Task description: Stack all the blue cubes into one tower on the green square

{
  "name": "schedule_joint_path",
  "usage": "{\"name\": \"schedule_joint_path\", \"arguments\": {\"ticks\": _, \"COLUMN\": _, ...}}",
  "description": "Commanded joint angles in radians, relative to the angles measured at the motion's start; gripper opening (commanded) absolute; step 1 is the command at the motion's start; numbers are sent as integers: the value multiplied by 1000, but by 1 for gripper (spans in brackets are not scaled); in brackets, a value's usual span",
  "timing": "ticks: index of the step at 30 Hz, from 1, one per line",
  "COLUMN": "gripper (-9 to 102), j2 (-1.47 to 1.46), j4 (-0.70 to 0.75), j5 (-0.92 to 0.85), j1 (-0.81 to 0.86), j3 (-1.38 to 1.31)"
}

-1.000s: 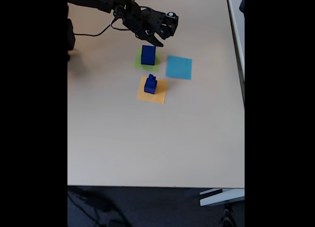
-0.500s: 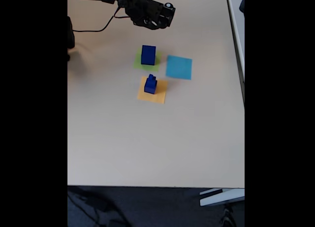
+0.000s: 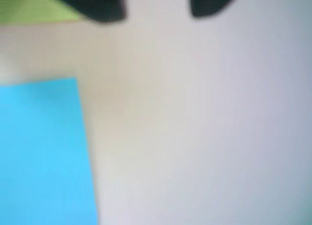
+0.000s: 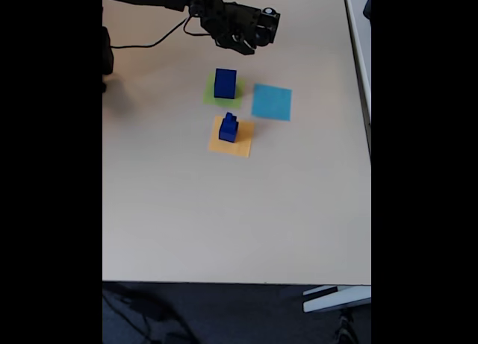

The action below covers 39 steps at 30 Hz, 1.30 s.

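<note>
My gripper is nearly closed and holds nothing, up past the green square. A big blue cube sits there. The small blue cubes wait beyond it, on the orange square.

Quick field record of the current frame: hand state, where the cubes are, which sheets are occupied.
hand: raised above the table, behind the green square, nearly closed, holding nothing
green square: one large blue cube standing on it
orange square: small stack of blue cubes, a smaller one on a bigger one
cyan square: nothing on it
table: light beige
task status: tower not finished; small stack not yet on green
</note>
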Motion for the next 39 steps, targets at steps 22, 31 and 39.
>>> {"name": "schedule_joint_path", "arguments": {"ticks": 22, "gripper": 29, "j2": 71, "j4": -87, "j5": -235, "j1": 232, "j3": 83}}
{"name": "schedule_joint_path", "arguments": {"ticks": 31, "gripper": 29, "j2": 44, "j4": 103, "j5": -275, "j1": 242, "j3": -80}}
{"name": "schedule_joint_path", "arguments": {"ticks": 39, "gripper": 30, "j2": 77, "j4": 124, "j5": -319, "j1": 247, "j3": -98}}
